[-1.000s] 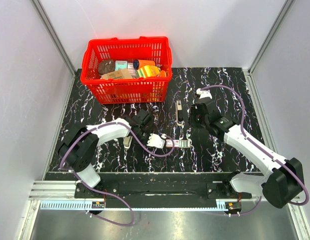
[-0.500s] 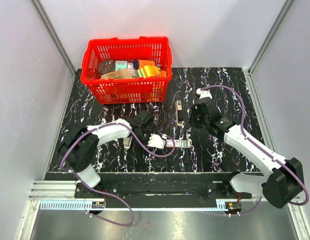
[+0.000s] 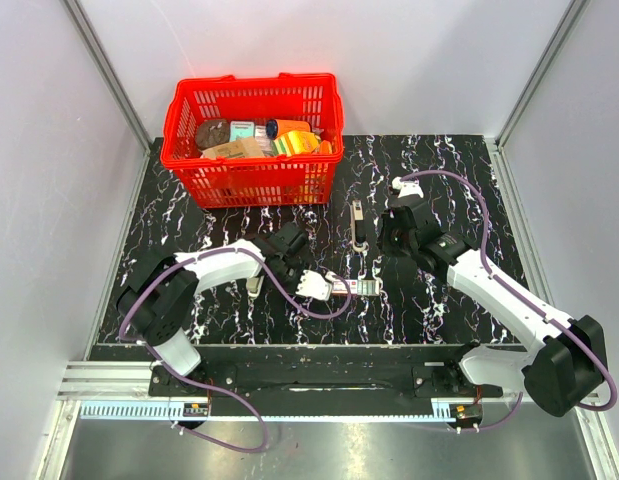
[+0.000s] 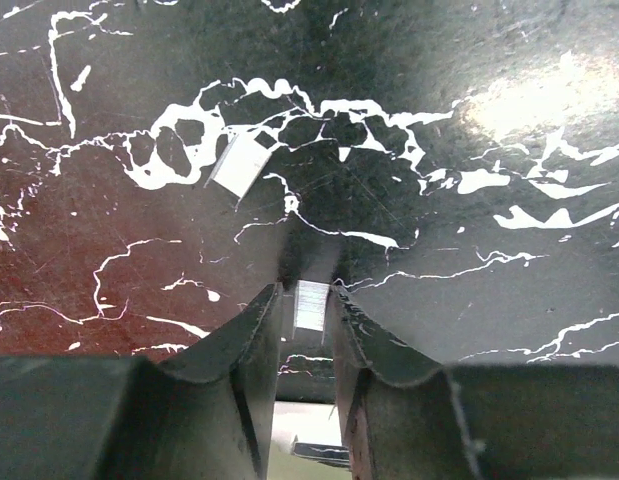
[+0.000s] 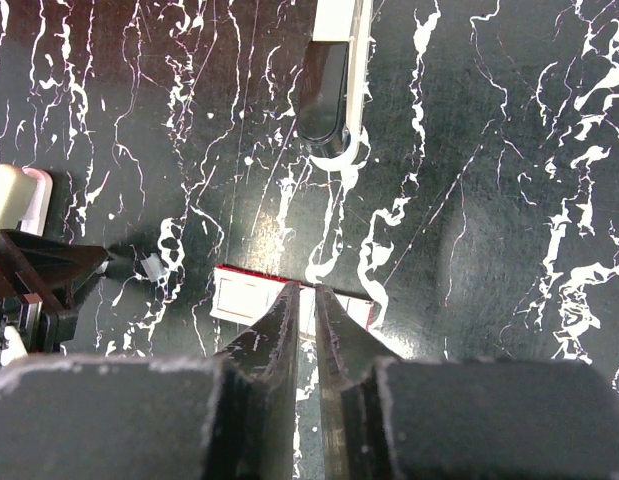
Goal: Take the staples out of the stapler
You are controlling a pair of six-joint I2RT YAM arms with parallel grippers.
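A beige oblong block (image 3: 254, 283) is seen lying on the black, white-veined marble desk (image 3: 189, 210). It is well to the left of the small slim stapler with a silver-white top, a black near end and a whitish base (image 3: 358, 225), and nearer the arms than it. A red plastic mesh basket (image 3: 249, 185), filled with assorted packets, is set at the far side of the desk, behind and to the left of the stapler.

The left tool (image 4: 306, 292) is held low over the desk, left of the stapler and on its near side. Its jaws are drawn almost together and are clamped on a small silver strip of staples (image 4: 311, 308), whose sides are met by both inner faces. Whether that strip is lifted clear of the desk cannot be told. A second short silver strip of staples (image 4: 239, 165) is laid flat on the desk just beyond the left tool's tip, apart from it.

The stapler itself is found lying on the desk, its length pointing away from the arms, and is touched by neither tool. A small red-and-white box (image 5: 239, 298) is placed on the near side of the stapler, close to it but apart.

The right tool (image 5: 304, 290) is held above that box, on the stapler's near side. Its jaws are brought together with only a thin slit between them, and nothing is gripped.
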